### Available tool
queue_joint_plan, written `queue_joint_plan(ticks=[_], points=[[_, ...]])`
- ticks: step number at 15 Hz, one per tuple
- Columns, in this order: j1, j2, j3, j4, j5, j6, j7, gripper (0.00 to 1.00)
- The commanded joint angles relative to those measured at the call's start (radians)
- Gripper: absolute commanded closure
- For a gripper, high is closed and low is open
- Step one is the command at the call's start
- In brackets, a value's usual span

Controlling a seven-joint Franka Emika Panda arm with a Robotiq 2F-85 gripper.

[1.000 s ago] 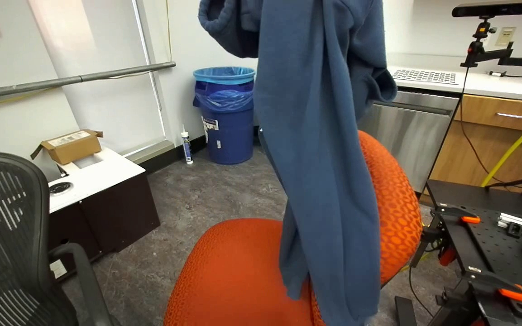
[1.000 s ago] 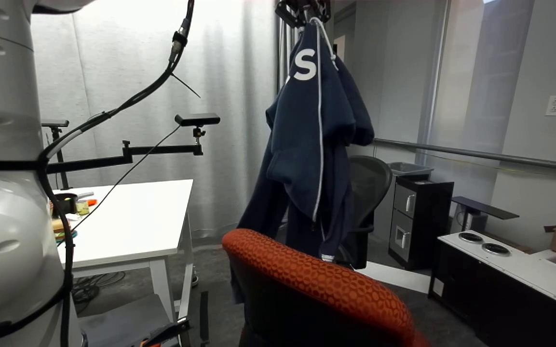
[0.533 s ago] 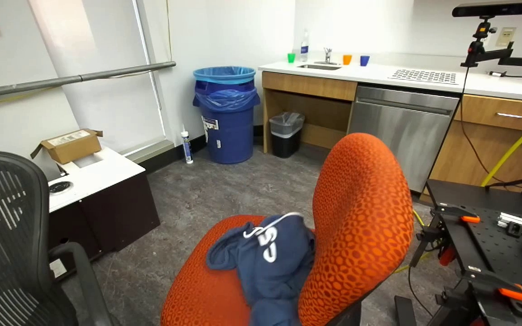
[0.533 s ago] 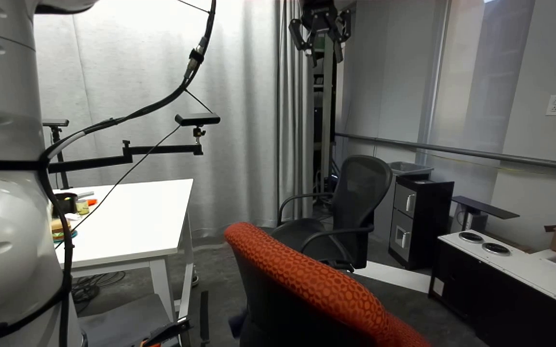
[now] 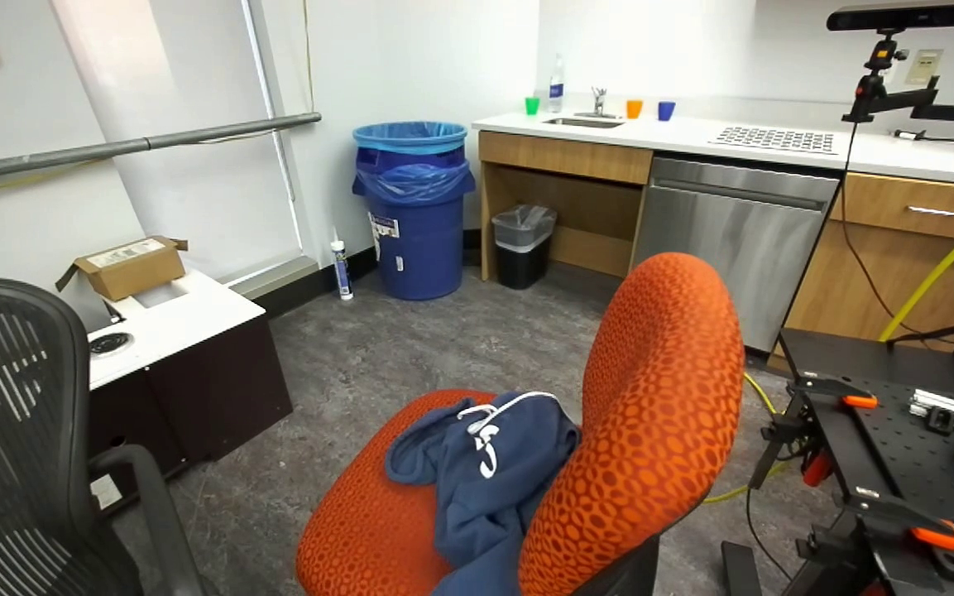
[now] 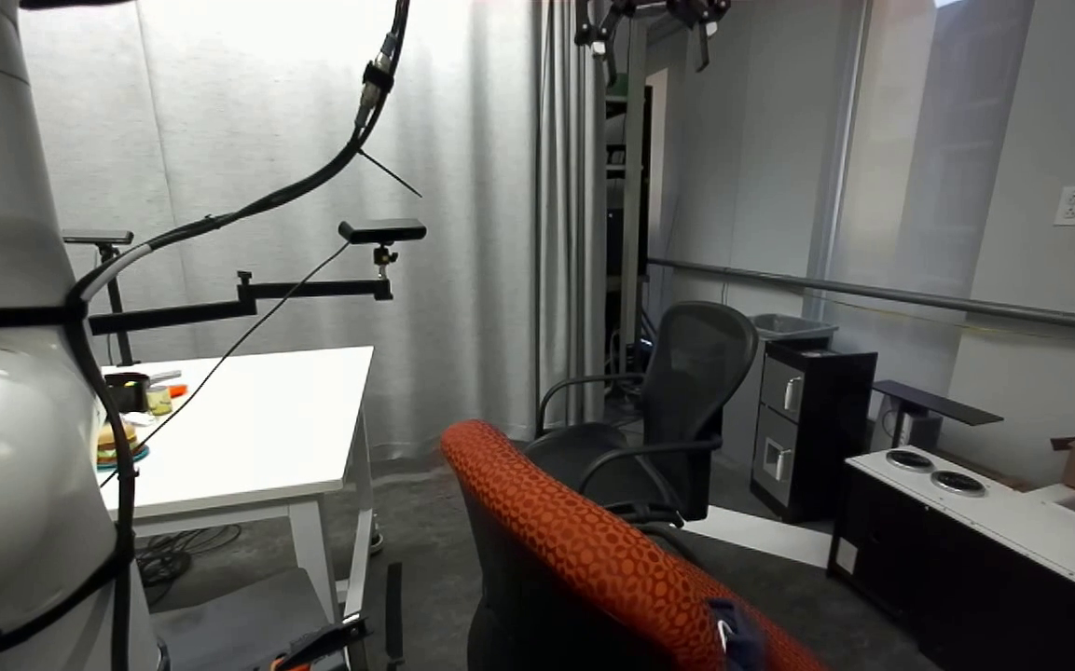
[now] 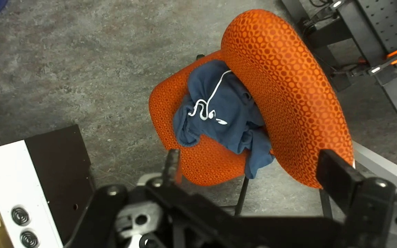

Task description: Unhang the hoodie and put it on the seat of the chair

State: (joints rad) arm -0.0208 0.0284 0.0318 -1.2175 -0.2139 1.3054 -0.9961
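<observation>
Plainly, the wrist view shows the fingers (image 7: 336,172) standing wide apart well above the orange chair (image 7: 291,96), with the hoodie (image 7: 231,106) bunched on its seat (image 7: 212,163) just beside the backrest, white drawstrings (image 7: 216,88) curling on top and part of it hanging past the edge. In an exterior view the hoodie lies crumpled on the seat, a black office chair (image 5: 17,447) and a blue bin (image 5: 419,236) standing apart from it. In an exterior view the fingers are spread high up, well clear of the white desk (image 6: 304,410), and a small dark piece of the hoodie shows at the backrest.
</observation>
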Motion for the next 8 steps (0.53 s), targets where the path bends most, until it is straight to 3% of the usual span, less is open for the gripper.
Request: queue_joint_plan(ticks=[1,8], points=[[-0.004,-0.008,-0.004,-0.003,0.006,-0.008,-0.001,0.00],[-0.007,-0.016,-0.005,-0.021,0.010,-0.009,-0.002,0.00]])
